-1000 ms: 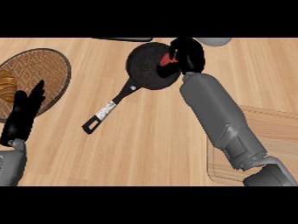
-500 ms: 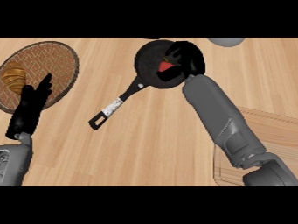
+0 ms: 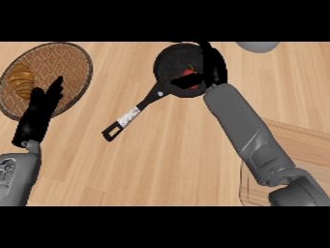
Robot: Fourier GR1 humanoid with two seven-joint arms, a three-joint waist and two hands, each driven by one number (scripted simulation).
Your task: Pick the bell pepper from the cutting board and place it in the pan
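Looking from the left, you see a round woven tray [image 3: 67, 58] lying flat on the wooden counter [image 3: 160, 160], with a golden croissant [image 3: 21, 77] on its left part. Your left hand [image 3: 38, 109] shows just in front of that tray, at the near-left of the counter; its fingers are straight and released, pointing away from you, and their tips overlap the tray's middle. It holds nothing.

Further right, the black pan [image 3: 169, 60] sits on the counter toward the far side. Its long black handle [image 3: 131, 116], with a pale band partway along, runs back toward you and to the left.

The red bell pepper [image 3: 188, 74] is inside the pan, toward its right side, with a bit of green at its top. Your right hand [image 3: 212, 65] is over the pan's right part, right against the pepper. Its dark fingers blend with the dark pan, so you cannot tell whether they are clasped round the pepper or let go of it.

The grey right forearm runs from the pan back to the near right, where it crosses the cutting board [image 3: 303, 140] at the counter's near-right corner. A grey rounded object [image 3: 259, 46] is cut off by the far edge, right of the pan.
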